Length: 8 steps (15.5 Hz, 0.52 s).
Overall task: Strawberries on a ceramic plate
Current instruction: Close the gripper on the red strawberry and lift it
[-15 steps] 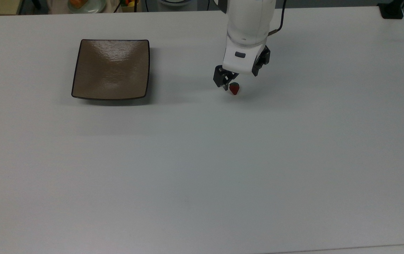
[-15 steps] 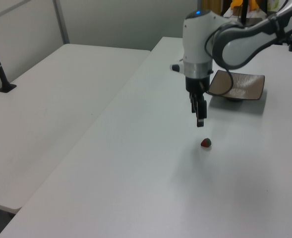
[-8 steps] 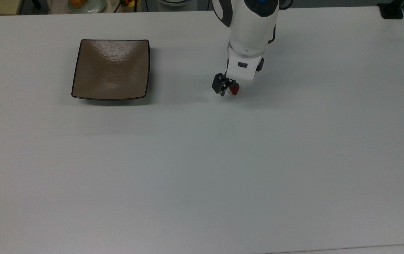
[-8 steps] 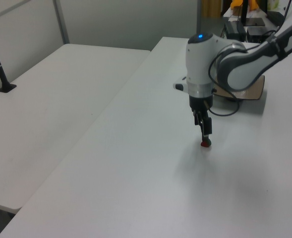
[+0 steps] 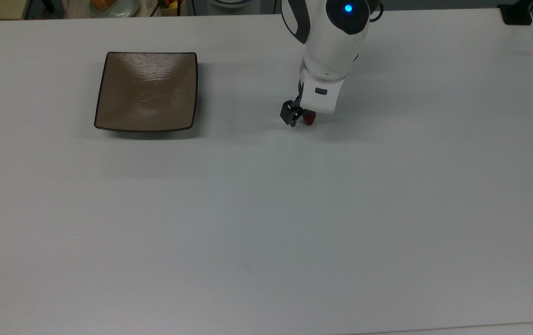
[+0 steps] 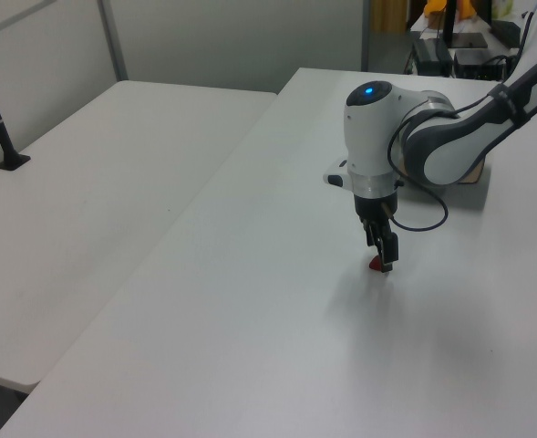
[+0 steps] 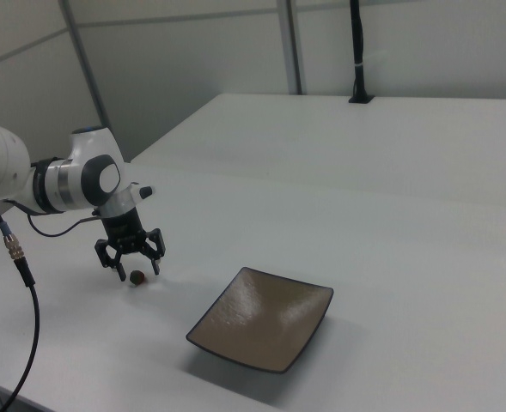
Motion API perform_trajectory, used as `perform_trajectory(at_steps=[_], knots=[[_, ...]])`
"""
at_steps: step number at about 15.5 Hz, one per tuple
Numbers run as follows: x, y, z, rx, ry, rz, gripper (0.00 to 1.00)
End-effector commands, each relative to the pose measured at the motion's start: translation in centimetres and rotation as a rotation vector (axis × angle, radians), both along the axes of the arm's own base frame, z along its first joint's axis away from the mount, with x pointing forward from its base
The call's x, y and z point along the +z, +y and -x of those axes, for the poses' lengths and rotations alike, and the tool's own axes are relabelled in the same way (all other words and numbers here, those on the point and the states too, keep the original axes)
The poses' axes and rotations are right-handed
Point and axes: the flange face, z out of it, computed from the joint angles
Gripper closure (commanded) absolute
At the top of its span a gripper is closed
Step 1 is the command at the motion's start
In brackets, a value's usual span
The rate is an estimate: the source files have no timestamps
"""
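White desk (image 5: 266,223) across the whole top view. White arm (image 5: 333,42) reaching down from the upper middle of the top view. Square brown-taupe ceramic plate (image 5: 146,91) in the upper left of the top view, bare, well apart from the arm; lower middle in the right view (image 7: 263,318). Gripper (image 7: 131,270) low over the desk, jaws spread apart, straddling the strawberry. Tiny red strawberry (image 5: 309,119) on the desk, between the jaws, upper middle of the top view.
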Motion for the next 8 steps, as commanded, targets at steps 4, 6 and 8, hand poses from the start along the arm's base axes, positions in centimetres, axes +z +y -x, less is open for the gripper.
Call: perform_trajectory(at_steps=[4, 6, 8], knots=[[-0.62, 0.37, 0.68, 0.034, -0.01, 0.006, 0.6], [-0.67, 0.57, 0.89, 0.039, -0.007, 0.006, 0.81], [-0.5, 0.71, 0.99, 0.042, -0.007, 0.006, 1.0]])
